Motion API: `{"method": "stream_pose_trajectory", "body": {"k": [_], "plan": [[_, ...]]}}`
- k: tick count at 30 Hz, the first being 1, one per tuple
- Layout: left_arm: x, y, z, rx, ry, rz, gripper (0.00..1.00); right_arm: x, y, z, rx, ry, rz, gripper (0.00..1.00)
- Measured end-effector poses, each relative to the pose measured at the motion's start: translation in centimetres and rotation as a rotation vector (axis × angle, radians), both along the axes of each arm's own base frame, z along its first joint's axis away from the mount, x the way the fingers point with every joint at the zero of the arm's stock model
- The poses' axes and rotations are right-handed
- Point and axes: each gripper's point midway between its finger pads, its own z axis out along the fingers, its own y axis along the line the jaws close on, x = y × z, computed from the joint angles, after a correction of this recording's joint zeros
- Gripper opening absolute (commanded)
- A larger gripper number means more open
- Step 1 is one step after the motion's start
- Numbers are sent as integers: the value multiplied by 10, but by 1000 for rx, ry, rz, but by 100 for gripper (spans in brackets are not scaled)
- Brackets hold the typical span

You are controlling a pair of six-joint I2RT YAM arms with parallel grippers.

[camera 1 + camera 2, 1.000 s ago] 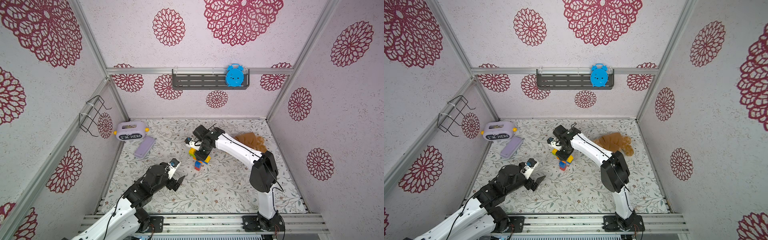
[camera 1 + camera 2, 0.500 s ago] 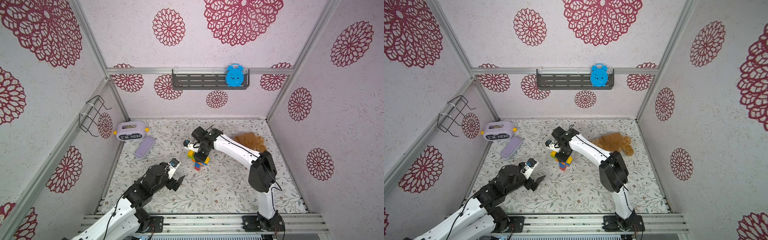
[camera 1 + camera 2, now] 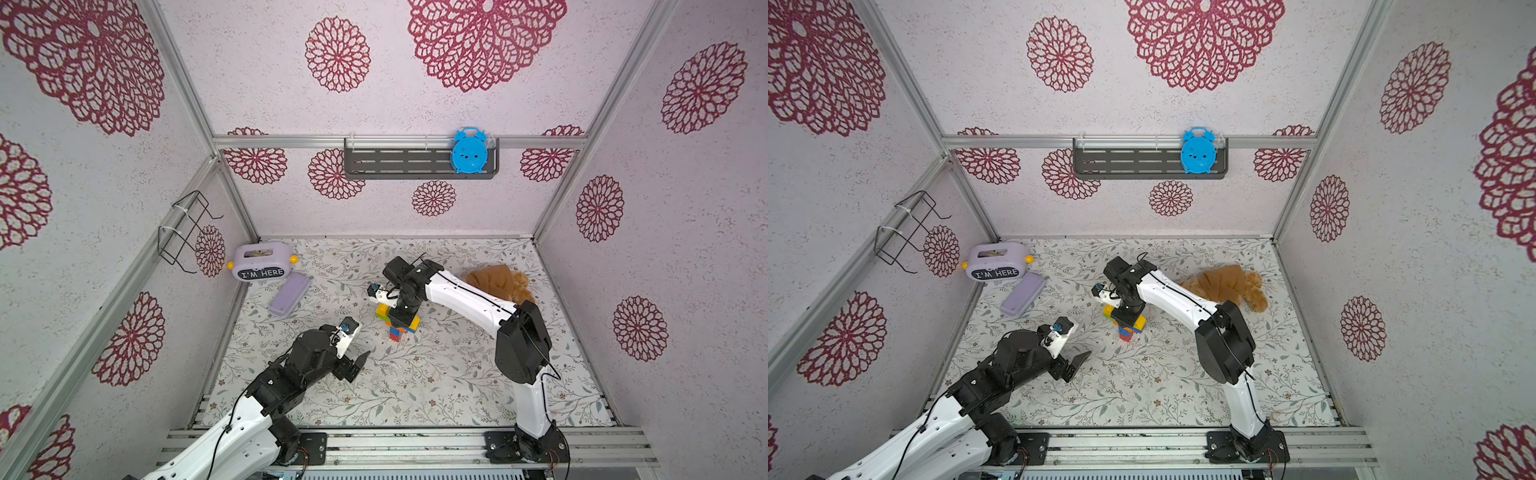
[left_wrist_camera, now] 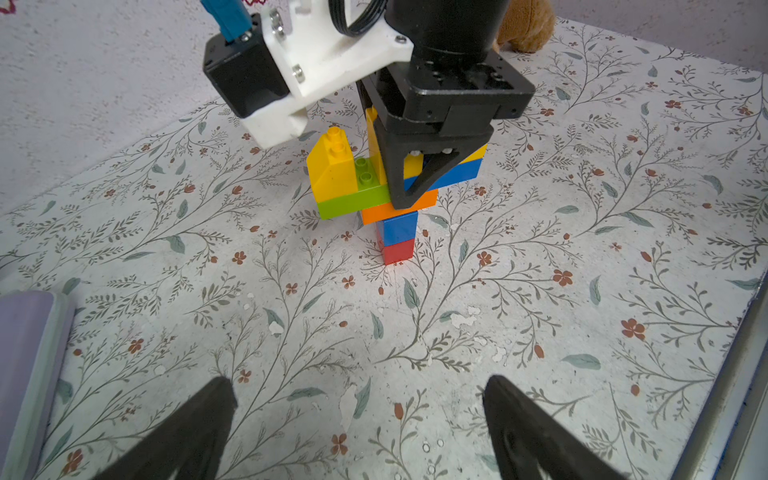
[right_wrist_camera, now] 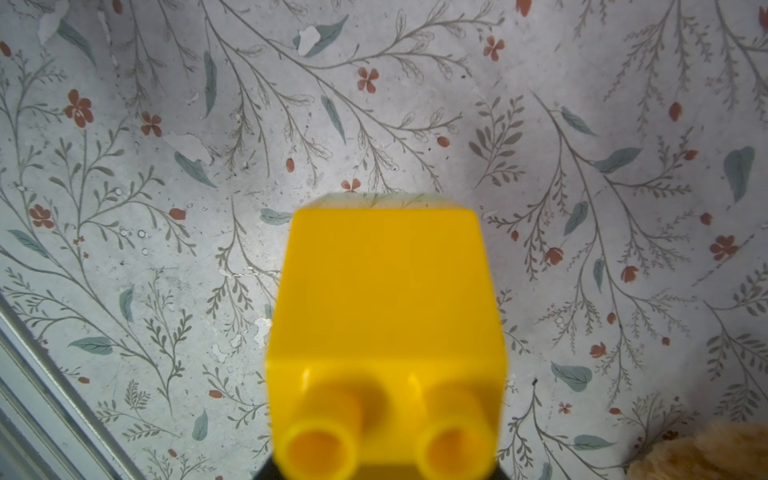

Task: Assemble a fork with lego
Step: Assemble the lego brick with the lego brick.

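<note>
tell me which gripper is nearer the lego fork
Right. The right gripper is shut on a yellow prong of the lego fork; the left gripper hangs open, well clear of it.

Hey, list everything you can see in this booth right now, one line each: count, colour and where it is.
lego fork: one, yellow, green, orange, blue, red, upright mid-table
plush toy: one, brown, back right of table
I'M HERE box: one, lilac, back left corner
flat case: one, lilac, beside that box
alarm clock: one, blue, on shelf
shelf: one, grey, back wall
wire rack: one, black, left wall
table: one, floral
left gripper: one, black, jaws open, short of fork
right gripper: one, black, jaws shut on fork's top
</note>
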Motion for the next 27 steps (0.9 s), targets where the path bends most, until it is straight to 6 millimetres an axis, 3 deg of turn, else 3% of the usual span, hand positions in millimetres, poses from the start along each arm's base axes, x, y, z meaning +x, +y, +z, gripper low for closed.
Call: {"method": "stream_pose_trajectory", "body": {"k": [27], "plan": [[0,-1,-2,4,5,-2,97,-5,-4,-5,8,-28,153,30]]}}
